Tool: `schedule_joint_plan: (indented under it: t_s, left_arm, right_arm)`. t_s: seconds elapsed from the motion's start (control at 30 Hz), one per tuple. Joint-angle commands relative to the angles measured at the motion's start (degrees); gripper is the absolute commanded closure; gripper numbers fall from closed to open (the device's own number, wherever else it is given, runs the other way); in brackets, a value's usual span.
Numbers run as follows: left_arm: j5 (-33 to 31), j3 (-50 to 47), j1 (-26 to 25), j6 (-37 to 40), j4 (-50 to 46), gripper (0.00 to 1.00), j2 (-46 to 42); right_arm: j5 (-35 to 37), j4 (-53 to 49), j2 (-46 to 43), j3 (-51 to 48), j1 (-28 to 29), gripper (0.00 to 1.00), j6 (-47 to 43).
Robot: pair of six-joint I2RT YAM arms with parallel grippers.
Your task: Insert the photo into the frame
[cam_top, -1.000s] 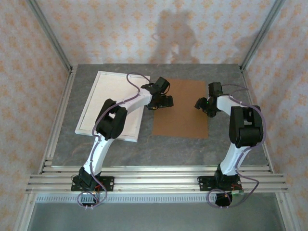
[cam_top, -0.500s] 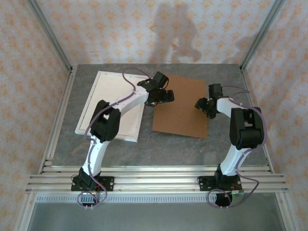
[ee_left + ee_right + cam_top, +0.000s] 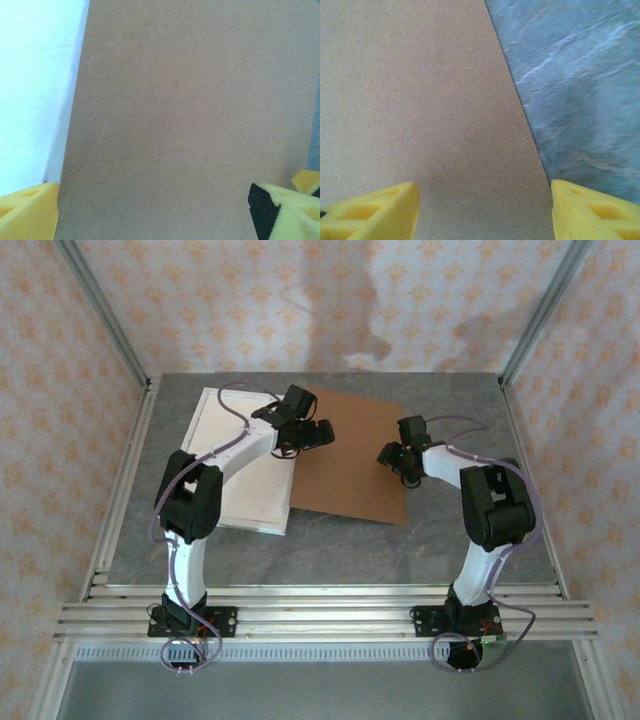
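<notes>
Two tools, both spread wide and gripping nothing. The left tool (image 3: 320, 433) hangs over the far left part of the board (image 3: 345, 475). The right tool (image 3: 387, 455) hangs over its right side, with the board's right edge running between its fingers (image 3: 375, 210) in the wrist view.

The frame (image 3: 250, 495) lies flat on the left of the desk (image 3: 330, 550). The board's left edge meets the frame's right border (it seems to lap over it, though I can't be sure). Where the photo lies I cannot tell; it may be under the board.

I judge the photo light, thin and floppy, easy to crease or smudge and hard to pick off a flat surface. I'd take it by a margin at a corner, ideally where it overhangs. The frame looks stiff but light and likely to skate on the smooth desk, so I'd brace it by its border, not its middle.
</notes>
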Motion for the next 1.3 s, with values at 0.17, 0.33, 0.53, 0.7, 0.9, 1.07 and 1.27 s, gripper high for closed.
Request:
schedule_joint_plan:
  t_s: [0.17,0.33,0.53,0.7,0.9,1.07,1.27]
  left_arm:
    - [6.8,-4.9,-0.3,1.4,6.5,0.07,-3.1]
    - [5.7,-7.4,2.7,2.7,5.1,0.02,-2.8]
    - [-2.6,-7.0,4.3,6.5,-2.5,0.0,-4.0]
    - [-12.0,-2.2,4.4,13.4,-11.7,0.0,-4.4]
    - [-19.5,1.1,4.4,15.9,-16.7,0.0,-4.6]
    - [-6.4,-2.1,4.5,13.6,-8.1,0.0,-8.3]
    - [3.7,-6.5,4.5,8.9,0.5,0.0,-7.8]
  right_arm:
    - [-19.2,7.6,4.5,-1.9,8.5,0.33,10.0]
    - [-18.5,7.1,4.5,-1.9,8.4,0.31,9.6]
    - [-15.6,1.5,1.8,-0.8,7.3,0.22,4.6]
    - [-11.1,-6.9,-2.0,0.6,4.1,0.15,-3.0]
    - [-12.0,-9.0,-4.9,-0.4,1.1,0.13,-7.2]
    - [-12.3,-8.3,-5.1,-1.1,0.9,0.13,-8.0]
    - [-12.8,-7.3,-4.9,-0.8,0.2,0.12,-8.3]
